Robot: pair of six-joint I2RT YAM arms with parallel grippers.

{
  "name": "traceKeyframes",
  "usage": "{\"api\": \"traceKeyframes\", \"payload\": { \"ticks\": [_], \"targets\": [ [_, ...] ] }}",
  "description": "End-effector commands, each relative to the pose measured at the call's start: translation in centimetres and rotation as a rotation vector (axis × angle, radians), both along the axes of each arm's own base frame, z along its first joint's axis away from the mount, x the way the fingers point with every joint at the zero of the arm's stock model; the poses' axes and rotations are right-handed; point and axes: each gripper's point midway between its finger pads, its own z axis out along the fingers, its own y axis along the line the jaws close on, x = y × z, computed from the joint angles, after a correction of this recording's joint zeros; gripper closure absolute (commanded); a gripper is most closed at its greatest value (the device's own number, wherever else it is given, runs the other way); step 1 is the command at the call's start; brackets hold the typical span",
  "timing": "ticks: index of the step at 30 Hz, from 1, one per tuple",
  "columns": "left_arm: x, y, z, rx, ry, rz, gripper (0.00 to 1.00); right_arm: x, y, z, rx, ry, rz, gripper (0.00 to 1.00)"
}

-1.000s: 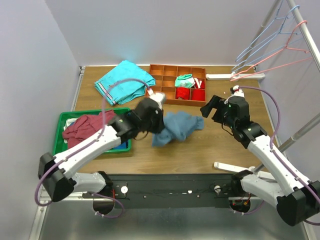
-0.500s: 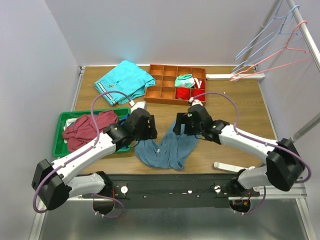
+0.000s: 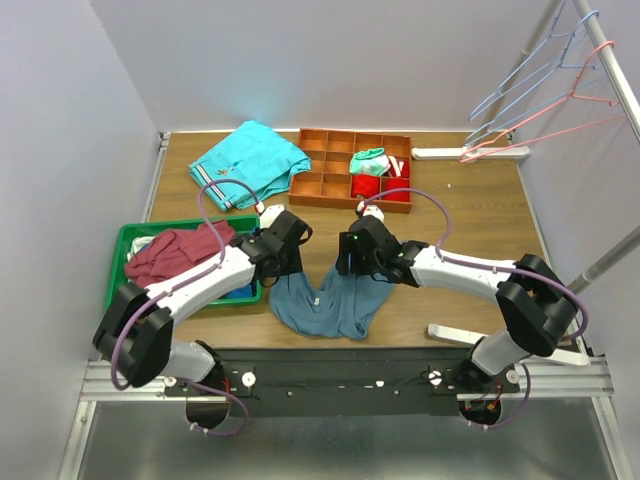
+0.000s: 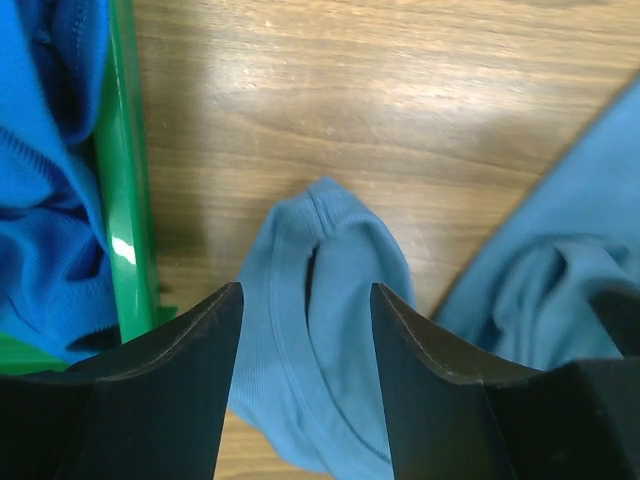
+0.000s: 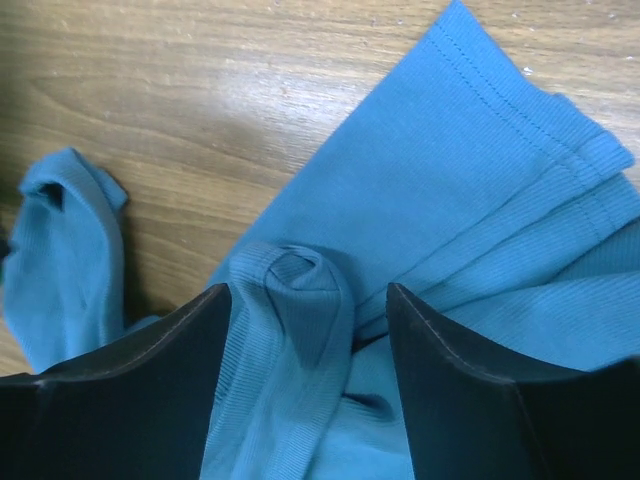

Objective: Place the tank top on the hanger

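**One tank top lying flat, one pink hanger hanging far off**

Nearest me, the single tank top (image 3: pixel 330 300) is lying crumpled on the desk (image 3: pixel 480 225), close to the front edge and between the two arms. Its two straps are pointing away from me, one under each tool.

The left end effector (image 3: pixel 283 258) is hovering over the left strap. In its wrist view the fingers (image 4: pixel 190 390) are standing apart, with the folded strap (image 4: pixel 330 290) lying in the gap, unpinched. The right end effector (image 3: pixel 357 262) is hanging over the other strap. Its jaws are also standing apart, either side of a rolled strap (image 5: pixel 290 290), and not gripping it.

To the left, one green tray (image 3: pixel 118 270) is holding one maroon shirt (image 3: pixel 175 252) over some bright blue cloth (image 4: pixel 50 200).

Further back, one turquoise shirt (image 3: pixel 250 160) is lying beside one orange divided box (image 3: pixel 330 165).

Farthest, up at the right, one pink hanger (image 3: pixel 540 138) is hanging on a rail among light blue hangers (image 3: pixel 520 75), well apart from the tank top. I am not able to count the blue ones.
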Motion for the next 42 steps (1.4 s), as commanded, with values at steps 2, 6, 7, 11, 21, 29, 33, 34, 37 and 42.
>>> {"api": "traceKeyframes", "payload": {
  "ticks": [2,6,7,11,21,29,33,34,37,42],
  "targets": [
    [2.5,0.9,-1.4,0.106,-0.04,0.075,0.39,-0.2,0.6,-1.2,0.028,0.004,0.004,0.35],
    [3.2,0.6,-3.9,0.122,-0.025,0.077,0.44,-0.4,0.9,-1.4,0.041,0.009,0.017,0.44],
    [3.4,0.3,-4.0,0.12,-0.022,0.075,0.47,-0.5,0.9,-1.6,0.037,0.014,0.018,0.45],
    [3.2,0.1,-5.3,0.119,0.004,0.08,0.62,-0.5,0.9,-1.8,0.036,0.021,0.027,0.56],
    [4.6,1.4,3.0,0.113,-0.166,0.109,1.0,1.8,1.9,5.9,0.079,-0.107,0.019,0.99],
    [7.0,3.1,18.3,-0.009,-0.445,0.16,1.0,4.6,0.8,20.3,0.15,-0.384,-0.057,0.99],
    [7.8,3.2,26.7,-0.063,-0.596,0.161,1.0,6.2,-1.0,29.2,0.183,-0.569,-0.15,0.99],
    [7.8,3.3,30.3,-0.103,-0.659,0.167,1.0,6.3,-1.3,30.8,0.187,-0.599,-0.16,0.99],
    [7.5,4.0,36.6,-0.139,-0.77,0.174,1.0,6.6,-3.0,36.8,0.2,-0.712,-0.224,0.99],
    [7.6,3.7,42.3,-0.176,-0.856,0.149,1.0,6.3,-5.1,43.5,0.216,-0.827,-0.279,0.99]
  ]
}}
